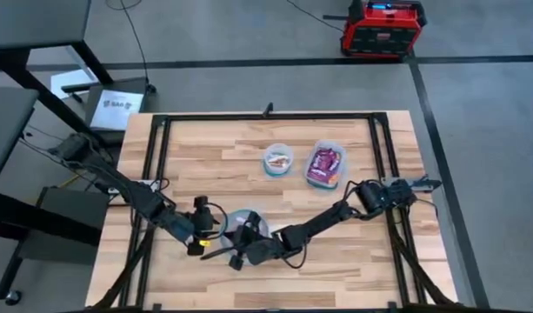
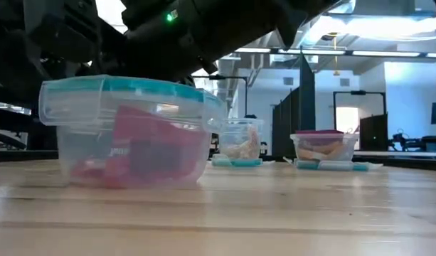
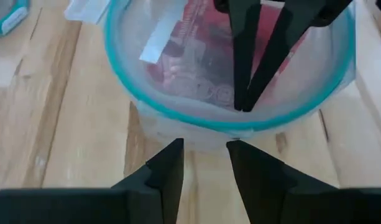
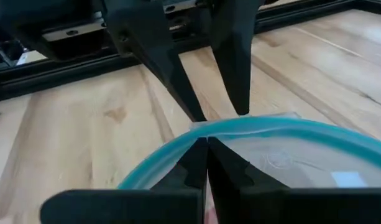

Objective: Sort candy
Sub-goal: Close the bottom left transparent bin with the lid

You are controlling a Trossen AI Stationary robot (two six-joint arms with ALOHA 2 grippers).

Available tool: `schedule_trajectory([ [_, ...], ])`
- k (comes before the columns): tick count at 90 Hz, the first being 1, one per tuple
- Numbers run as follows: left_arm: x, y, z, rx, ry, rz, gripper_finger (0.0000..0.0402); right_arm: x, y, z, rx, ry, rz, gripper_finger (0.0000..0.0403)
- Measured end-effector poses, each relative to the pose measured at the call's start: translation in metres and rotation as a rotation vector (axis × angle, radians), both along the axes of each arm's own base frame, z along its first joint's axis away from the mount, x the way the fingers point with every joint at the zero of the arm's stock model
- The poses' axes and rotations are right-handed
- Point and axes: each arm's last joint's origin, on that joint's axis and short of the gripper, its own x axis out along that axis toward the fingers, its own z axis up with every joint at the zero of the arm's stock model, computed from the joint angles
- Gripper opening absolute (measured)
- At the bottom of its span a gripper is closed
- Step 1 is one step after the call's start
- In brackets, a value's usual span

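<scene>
Candy is seen gathered in the near clear round container with a teal rim (image 3: 178, 115), which stands on the light wooden table (image 1: 205, 139) between the two arms; flat red packets (image 3: 196, 62) lie inside it. Two more clear teal-rimmed containers stand farther back on the table: a small round one (image 1: 278, 160) holding pale and orange sweets, and a rectangular one (image 1: 325, 163) holding purple packets.

The right claw (image 3: 243, 102) is held above the near container's closed lid, its two dark fingers brought together to a point just inside the rim on the side nearest the left arm. Whether a sweet is pinched between the tips cannot be told; nothing is seen held there. The left claw (image 3: 204, 165) is held just outside the same rim, low over the table, its fingers apart with a bare gap between them, and nothing is gripped.

The red packets lie directly beneath and slightly beyond the right claw's tips, under the lid, so the right arm is judged the nearer for the next pick. The lid would need to come off first.
</scene>
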Motion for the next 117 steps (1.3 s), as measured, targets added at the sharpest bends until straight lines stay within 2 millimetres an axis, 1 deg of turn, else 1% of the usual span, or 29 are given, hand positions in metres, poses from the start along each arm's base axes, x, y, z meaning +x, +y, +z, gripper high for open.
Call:
schedule_trajectory([
  [9, 0.007, -0.002, -0.009, 0.008, 0.016, 0.008, 0.012, 0.0, 0.0, -0.002, 0.003, 0.008, 0.013, 0.0],
  [23, 0.018, -0.01, -0.018, 0.008, -0.027, -0.027, 0.012, -0.001, 0.0, -0.004, -0.002, 0.029, 0.026, 0.0],
  [31, 0.022, -0.012, -0.015, 0.013, 0.004, -0.009, 0.012, -0.001, 0.0, -0.004, -0.004, 0.036, 0.028, 0.0],
  [37, 0.021, -0.011, -0.009, 0.013, 0.066, 0.022, 0.012, -0.001, 0.001, 0.004, -0.021, 0.027, 0.046, 0.0],
  [41, 0.019, -0.012, -0.001, 0.01, 0.103, 0.04, 0.012, -0.001, 0.0, 0.01, -0.037, 0.027, 0.064, 0.0],
  [47, 0.016, -0.014, 0.015, 0.004, 0.136, 0.062, 0.012, -0.003, 0.0, 0.023, -0.05, 0.024, 0.096, 0.0],
  [52, 0.014, -0.016, 0.031, -0.005, 0.145, 0.066, 0.012, -0.005, -0.001, 0.039, -0.052, 0.007, 0.118, 0.0],
  [60, 0.014, -0.019, 0.053, -0.031, 0.12, 0.063, 0.012, -0.014, 0.002, 0.077, -0.022, -0.016, 0.178, 0.0],
  [68, 0.018, -0.021, 0.065, -0.017, 0.094, 0.035, 0.012, -0.032, 0.005, 0.115, 0.022, -0.006, 0.192, 0.0],
  [73, 0.019, -0.022, 0.069, -0.003, 0.083, 0.021, 0.012, -0.044, 0.008, 0.128, 0.039, 0.031, 0.192, 0.0],
  [75, 0.019, -0.022, 0.07, 0.0, 0.081, 0.019, 0.012, -0.048, 0.01, 0.13, 0.041, 0.053, 0.191, 0.0],
  [80, 0.019, -0.02, 0.067, 0.011, 0.094, 0.022, 0.012, -0.055, 0.013, 0.13, 0.047, 0.1, 0.187, 0.0],
  [91, 0.014, -0.016, 0.053, 0.015, 0.15, 0.056, 0.012, -0.063, 0.019, 0.124, 0.067, 0.157, 0.179, 0.0],
  [101, 0.008, -0.013, 0.046, 0.009, 0.209, 0.099, 0.012, -0.07, 0.025, 0.118, 0.103, 0.203, 0.143, 0.0],
  [107, 0.011, -0.015, 0.05, 0.007, 0.182, 0.088, 0.012, -0.074, 0.031, 0.114, 0.141, 0.203, 0.134, 0.0],
  [117, 0.025, -0.015, 0.064, 0.031, 0.029, 0.058, 0.012, -0.08, 0.039, 0.102, 0.23, 0.168, 0.113, 0.0],
])
